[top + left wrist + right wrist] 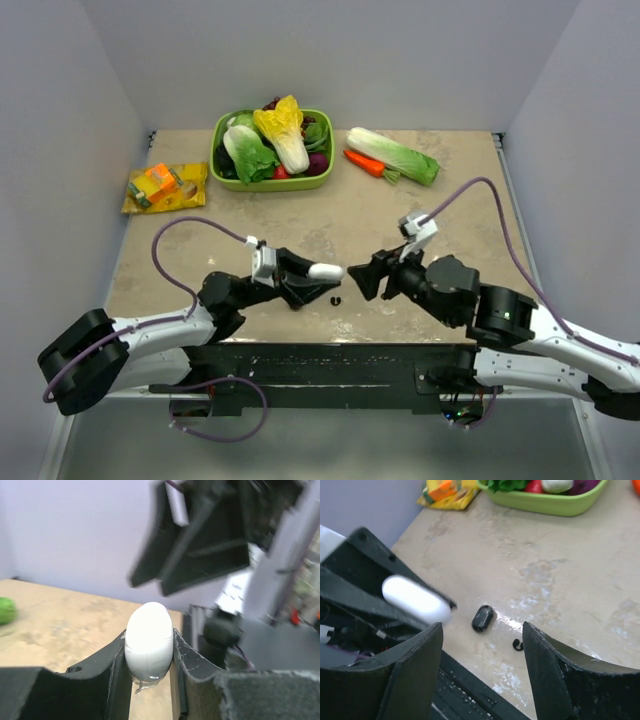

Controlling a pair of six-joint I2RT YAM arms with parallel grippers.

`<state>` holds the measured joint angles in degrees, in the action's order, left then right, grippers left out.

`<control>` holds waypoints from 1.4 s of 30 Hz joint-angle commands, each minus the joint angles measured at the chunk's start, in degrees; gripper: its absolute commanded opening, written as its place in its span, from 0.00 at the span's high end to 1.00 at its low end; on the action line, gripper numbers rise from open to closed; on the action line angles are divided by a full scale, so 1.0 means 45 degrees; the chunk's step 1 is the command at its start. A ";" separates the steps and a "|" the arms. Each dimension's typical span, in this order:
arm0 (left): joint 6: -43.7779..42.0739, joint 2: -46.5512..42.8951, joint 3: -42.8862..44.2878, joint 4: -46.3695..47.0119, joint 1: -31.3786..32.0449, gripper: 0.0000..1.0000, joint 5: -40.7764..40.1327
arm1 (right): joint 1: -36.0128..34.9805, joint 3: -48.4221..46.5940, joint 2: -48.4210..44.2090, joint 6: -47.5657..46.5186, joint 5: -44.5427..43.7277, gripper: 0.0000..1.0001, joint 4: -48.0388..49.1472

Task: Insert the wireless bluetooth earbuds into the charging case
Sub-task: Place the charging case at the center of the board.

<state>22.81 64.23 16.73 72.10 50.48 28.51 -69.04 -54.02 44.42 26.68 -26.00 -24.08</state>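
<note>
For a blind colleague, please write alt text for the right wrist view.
One black earbud lies on the tan table, seen between the fingers of the open right gripper. At left, the left gripper holds a white charging case.

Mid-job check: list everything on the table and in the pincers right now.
charging case: one, white, gripped in left pincer
earbud: one, black, on table near the case
small black piece: one, beside earbud, unidentifiable
tub: one, green, far side, holding vegetables
cabbage: one, green-white, right of tub
carrot: one, orange, beside cabbage
snack packet: one, yellow-orange, far left
left pincer: black, shut on case
right pincer: black, open, facing case
</note>
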 commanded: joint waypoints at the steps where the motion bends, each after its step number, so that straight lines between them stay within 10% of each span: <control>1: 0.0297 0.1031 0.2546 -0.2030 -0.1327 1.00 -0.3445 | 0.0009 0.0851 -0.1238 0.0713 -0.2659 0.32 0.0428; 11: 0.4715 0.6936 0.6321 -0.5064 -0.2819 1.00 -0.2313 | 0.0009 0.1378 0.0480 0.1064 -0.2660 0.31 -0.0022; 27: 0.3604 1.0666 0.8956 -1.1019 -0.3033 1.00 -0.5905 | 0.0009 0.1946 -0.0048 0.0733 -0.2562 0.28 0.0214; 42: 0.3174 0.9987 0.8744 -1.2915 -0.4380 0.52 -0.5399 | 0.0009 0.1360 -0.0341 0.0517 -0.3285 0.25 -0.0646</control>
<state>39.38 112.29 57.89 21.06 33.39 4.23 -68.99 -45.12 43.46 29.39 -37.76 -26.59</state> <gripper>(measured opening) 0.439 0.746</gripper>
